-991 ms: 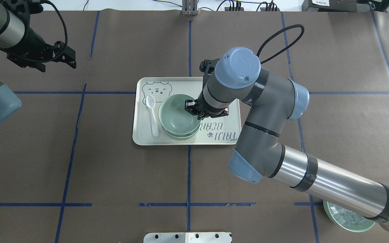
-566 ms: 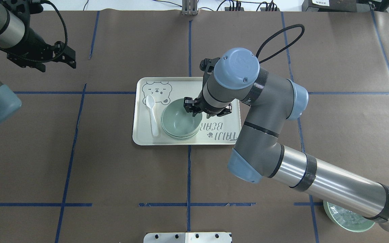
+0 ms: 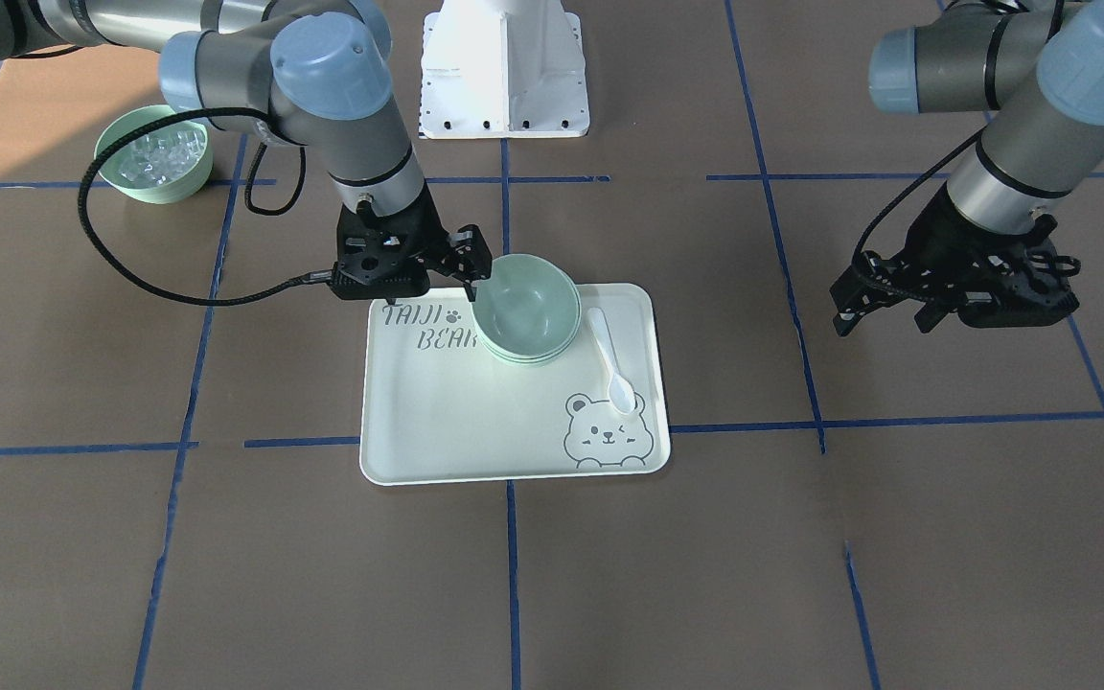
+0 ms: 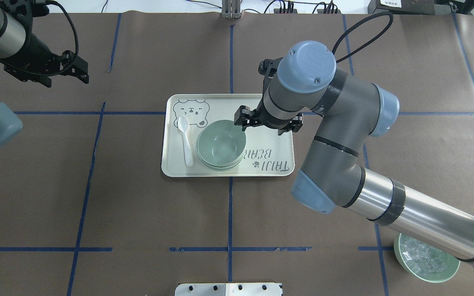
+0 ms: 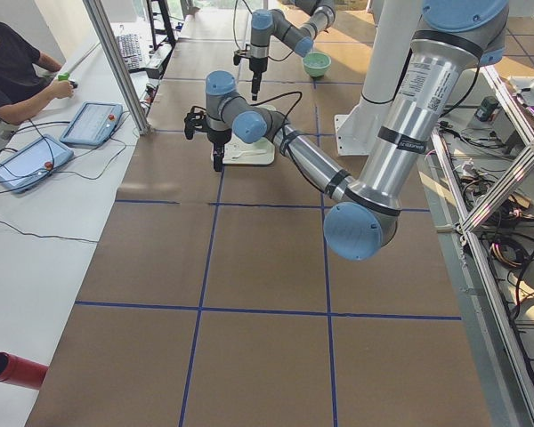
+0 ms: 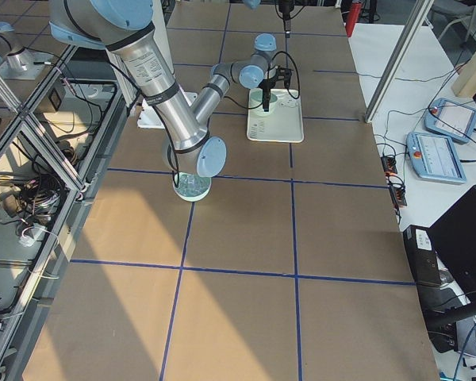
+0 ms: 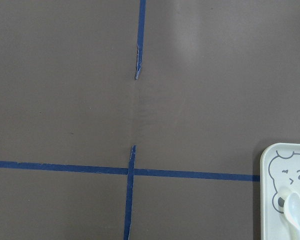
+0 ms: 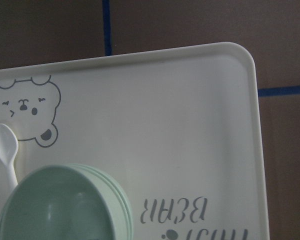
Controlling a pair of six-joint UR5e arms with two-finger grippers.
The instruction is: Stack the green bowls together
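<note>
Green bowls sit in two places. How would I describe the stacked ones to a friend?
On the brown table, find the cream bear-print tray in the middle. The green bowls sit nested on it, between a white spoon and the printed lettering. Unlike the lone green bowl off the tray, they hold no clear cubes.

Green bowls (image 8: 55, 210) cut by wrist view's edge; cube bowl (image 4: 422, 265) partly behind right arm (image 4: 418, 218)
</note>
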